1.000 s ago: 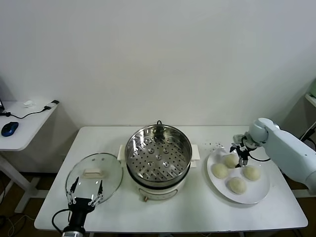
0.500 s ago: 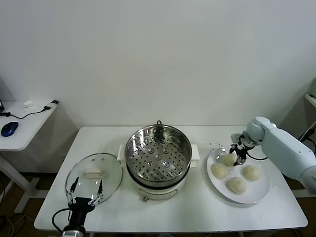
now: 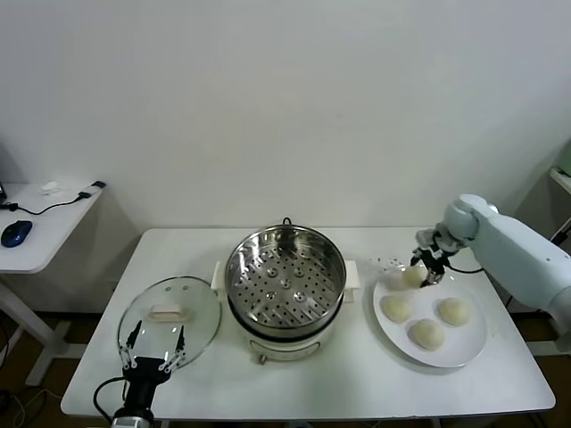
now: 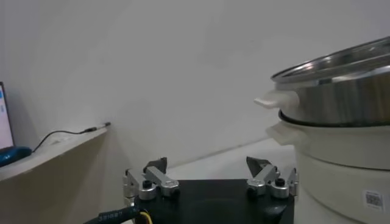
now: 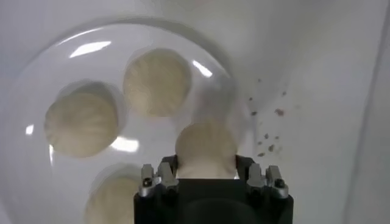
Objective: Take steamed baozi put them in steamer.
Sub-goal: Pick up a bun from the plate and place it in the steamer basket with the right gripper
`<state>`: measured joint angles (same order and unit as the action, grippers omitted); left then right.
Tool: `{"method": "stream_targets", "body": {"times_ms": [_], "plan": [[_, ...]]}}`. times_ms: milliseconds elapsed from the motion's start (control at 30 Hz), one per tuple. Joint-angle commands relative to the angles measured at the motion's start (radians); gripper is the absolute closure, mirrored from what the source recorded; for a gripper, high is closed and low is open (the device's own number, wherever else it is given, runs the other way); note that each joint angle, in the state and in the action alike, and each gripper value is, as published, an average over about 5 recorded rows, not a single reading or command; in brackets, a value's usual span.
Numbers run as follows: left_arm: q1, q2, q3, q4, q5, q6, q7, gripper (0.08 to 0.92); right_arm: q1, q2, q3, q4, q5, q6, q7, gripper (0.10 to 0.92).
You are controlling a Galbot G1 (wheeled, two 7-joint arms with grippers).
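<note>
My right gripper (image 3: 419, 268) is shut on one cream-white baozi (image 3: 412, 275) and holds it just above the far left part of the white plate (image 3: 464, 349). In the right wrist view the held baozi (image 5: 206, 151) sits between the fingers (image 5: 159, 173). Three more baozi (image 3: 396, 308) (image 3: 452, 310) (image 3: 426, 333) lie on the plate; they also show in the right wrist view (image 5: 157, 81) (image 5: 82, 123). The steel steamer (image 3: 285, 276) with its perforated tray stands open at mid-table, left of the plate. My left gripper (image 3: 153, 351) is open and parked at the front left.
The glass lid (image 3: 169, 318) with a cream handle lies flat left of the steamer, under my left gripper. The steamer's base and handle (image 4: 341, 128) show close in the left wrist view. A side desk with a blue mouse (image 3: 17, 232) stands far left.
My right gripper has closed on the far-left baozi and lifted it off the plate, moving slightly up and left. The left arm has not moved.
</note>
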<state>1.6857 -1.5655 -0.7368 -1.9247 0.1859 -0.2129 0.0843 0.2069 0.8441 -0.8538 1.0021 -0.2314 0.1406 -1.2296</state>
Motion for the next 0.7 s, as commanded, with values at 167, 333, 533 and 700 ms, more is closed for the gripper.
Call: {"method": "stream_targets", "body": {"times_ms": [167,333,533,700], "plan": [[0.011,-0.002,0.000,0.001,-0.001,0.000,0.000,0.177,0.481,0.139,-0.286,0.199,0.068,0.228,-0.063,0.389],[0.012,-0.002,0.000,0.002,-0.002,0.001,0.000,0.177,0.567,0.287,-0.294,0.199,0.072,0.324,-0.068,0.389],[0.014,0.001,0.000,0.002,-0.005,0.002,-0.001,0.177,0.531,0.422,-0.292,0.237,0.027,0.375,-0.065,0.389],[0.023,0.004,0.002,-0.003,-0.008,0.002,-0.001,0.177,0.393,0.473,-0.284,0.267,-0.072,0.404,-0.047,0.389]]}}
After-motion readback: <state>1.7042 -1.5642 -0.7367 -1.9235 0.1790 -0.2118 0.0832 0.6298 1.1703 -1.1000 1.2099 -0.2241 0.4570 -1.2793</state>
